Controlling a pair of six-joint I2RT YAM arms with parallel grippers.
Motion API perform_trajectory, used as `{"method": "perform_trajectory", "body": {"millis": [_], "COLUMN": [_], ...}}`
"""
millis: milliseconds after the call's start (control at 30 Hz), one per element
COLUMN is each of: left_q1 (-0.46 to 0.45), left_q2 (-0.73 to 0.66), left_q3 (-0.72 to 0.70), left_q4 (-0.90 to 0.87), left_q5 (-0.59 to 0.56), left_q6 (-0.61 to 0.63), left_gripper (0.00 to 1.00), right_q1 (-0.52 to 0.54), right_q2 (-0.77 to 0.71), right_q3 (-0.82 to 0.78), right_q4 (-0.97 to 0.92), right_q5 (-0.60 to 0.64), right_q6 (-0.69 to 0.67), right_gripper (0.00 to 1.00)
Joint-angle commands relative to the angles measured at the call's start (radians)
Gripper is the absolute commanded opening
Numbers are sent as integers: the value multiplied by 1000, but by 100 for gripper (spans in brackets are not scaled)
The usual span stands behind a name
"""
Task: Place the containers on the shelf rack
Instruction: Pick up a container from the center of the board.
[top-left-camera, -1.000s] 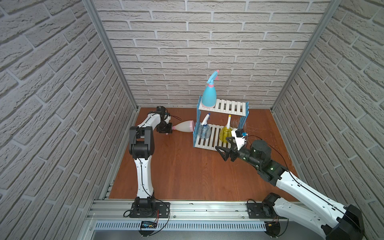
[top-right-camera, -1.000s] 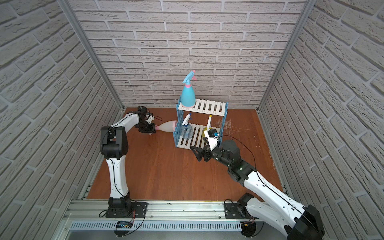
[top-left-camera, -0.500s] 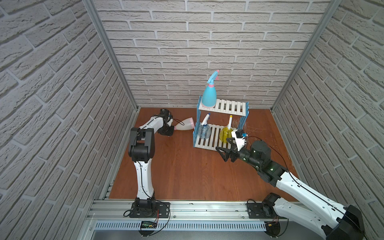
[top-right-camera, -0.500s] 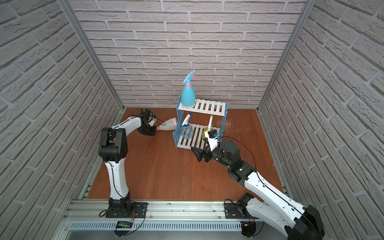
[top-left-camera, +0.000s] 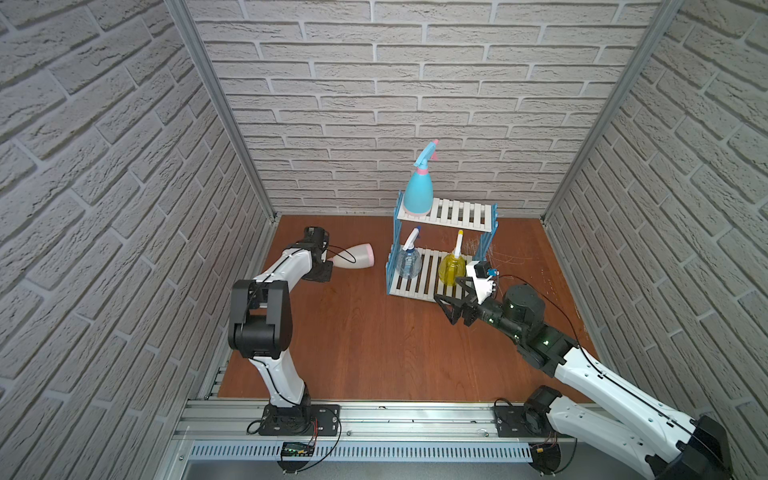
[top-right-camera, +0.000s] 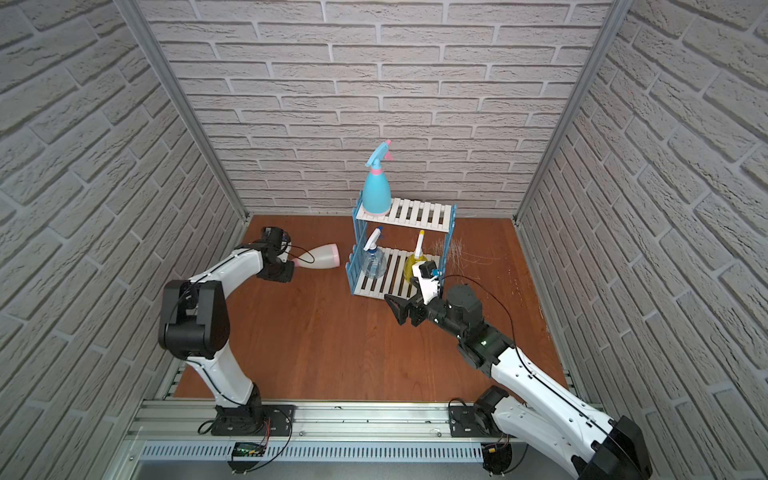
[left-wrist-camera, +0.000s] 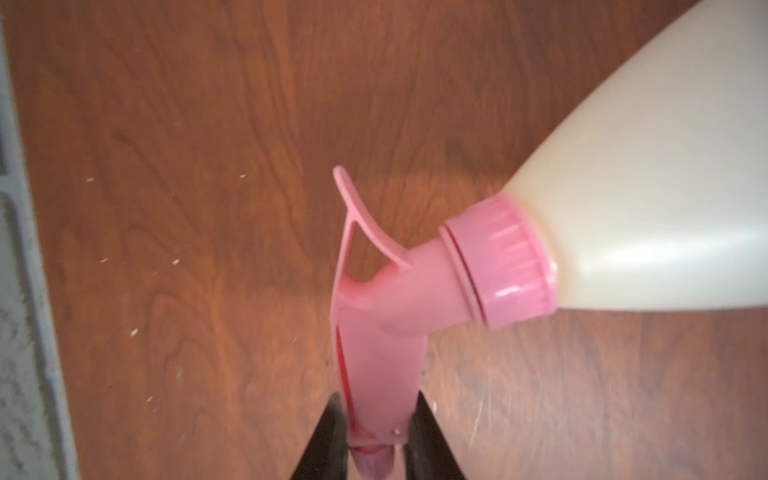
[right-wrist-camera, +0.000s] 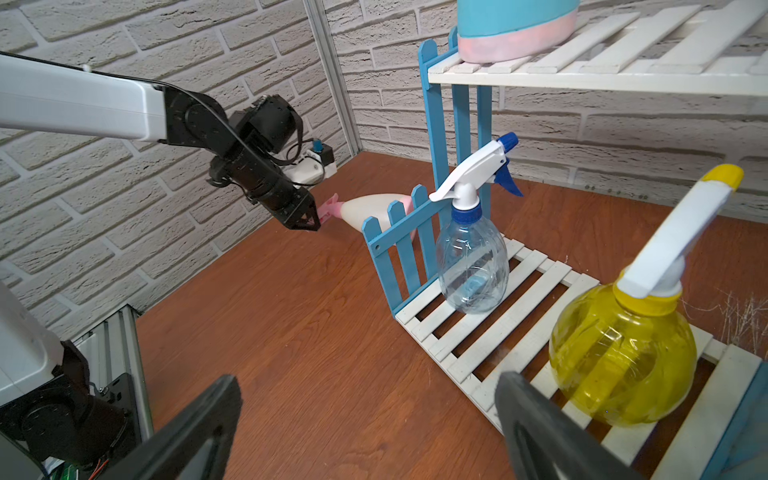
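Left of frame centre, left end effector (top-left-camera: 328, 262) pinches cream-pink bottle (top-left-camera: 358, 255) by its nozzle; right end effector (top-left-camera: 451, 291) spread wide

In the left wrist view the cream-pink spray bottle (left-wrist-camera: 648, 199) runs off the edge with its base unseen, and its nozzle tip and the left gripper (left-wrist-camera: 376, 401) are cropped. In the right wrist view the light-blue spray bottle (right-wrist-camera: 515, 29) shows only its base. The shelf rack (right-wrist-camera: 397, 245) fence hides part of the cream-pink spray bottle, and the right gripper (right-wrist-camera: 368, 384) is cropped.
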Motion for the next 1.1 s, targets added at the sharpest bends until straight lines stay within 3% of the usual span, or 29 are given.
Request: {"method": "perform_trajectory", "body": {"millis": [0,300,533,767,967,1067], "left_q1": [-16,-106,-189,-354,-519,-608], "left_q2": [-111,-450,-711,-771,-724,-697], "left_q3": [-55,-158,-164,-36,77,102], "left_q4": [8,-18,-108,-228,-319,-329], "left_q5": [-153,-319,-360,-354,-205,-178], "left_q6": [35,112,191,305,368,414], "left_gripper": [8,8,9,10,10,10], "right_q1": [2,2,-12,-71,-100,-99], "right_q2": [-1,63,149,251,339,384], "right_q3": [-1,80,282,536,717,785], "right_q4": [30,7,-197,-441,-663,-738], "right_q5": [17,-8,-61,-218,-322,-389], "right_q6": [7,28,34,51,2,-37], "right_gripper": [100,100,100,99,97,89]}}
